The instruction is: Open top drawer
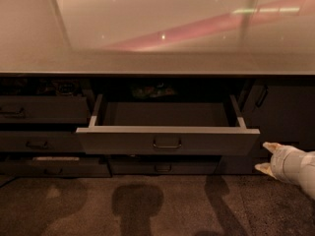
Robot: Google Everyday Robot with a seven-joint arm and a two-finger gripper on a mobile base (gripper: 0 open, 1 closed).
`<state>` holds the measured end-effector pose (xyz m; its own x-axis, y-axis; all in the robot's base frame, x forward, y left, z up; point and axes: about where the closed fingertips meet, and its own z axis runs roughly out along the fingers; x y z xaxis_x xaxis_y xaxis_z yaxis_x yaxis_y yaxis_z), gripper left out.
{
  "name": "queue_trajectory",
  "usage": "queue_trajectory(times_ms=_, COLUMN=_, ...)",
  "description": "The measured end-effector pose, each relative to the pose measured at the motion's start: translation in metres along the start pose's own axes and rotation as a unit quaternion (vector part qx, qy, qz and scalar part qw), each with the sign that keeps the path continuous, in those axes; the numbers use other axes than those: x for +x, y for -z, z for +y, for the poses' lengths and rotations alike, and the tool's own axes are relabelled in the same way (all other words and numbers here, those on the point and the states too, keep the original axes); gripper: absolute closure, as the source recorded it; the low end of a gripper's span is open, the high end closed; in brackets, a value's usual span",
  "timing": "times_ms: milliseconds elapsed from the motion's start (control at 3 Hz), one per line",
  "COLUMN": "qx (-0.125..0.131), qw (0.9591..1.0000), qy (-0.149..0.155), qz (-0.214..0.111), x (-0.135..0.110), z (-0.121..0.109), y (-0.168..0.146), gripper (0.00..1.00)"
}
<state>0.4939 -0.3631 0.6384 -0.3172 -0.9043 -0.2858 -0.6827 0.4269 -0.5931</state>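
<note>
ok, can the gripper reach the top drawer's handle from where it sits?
Probably yes. The gripper sits low, right of the top drawer, and nothing stands between it and the handle on the pulled-out front.

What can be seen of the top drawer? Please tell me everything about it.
The top drawer stands pulled well out from under the countertop, level and straight. Its wide front looks grey, flat and matte, with one small rounded loop handle at its middle. Pale side rails run back to a dim floor inside. Nothing touches it: the gripper hangs to its right, low near the carpet, fingers apart, holding nothing.
</note>
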Motion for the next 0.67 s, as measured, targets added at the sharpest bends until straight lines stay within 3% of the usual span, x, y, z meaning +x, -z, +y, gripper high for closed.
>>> queue_trajectory(times_ms=333, qx=0.0, qw=1.0, qy=0.0, qz=0.0, x=0.0, z=0.0, y=0.0, gripper=0.66)
queue_trajectory(times_ms=667, qx=-0.022, qw=0.9997, qy=-0.007, qz=-0.007, x=-0.0058, z=0.0008, y=-0.0055, gripper=0.88)
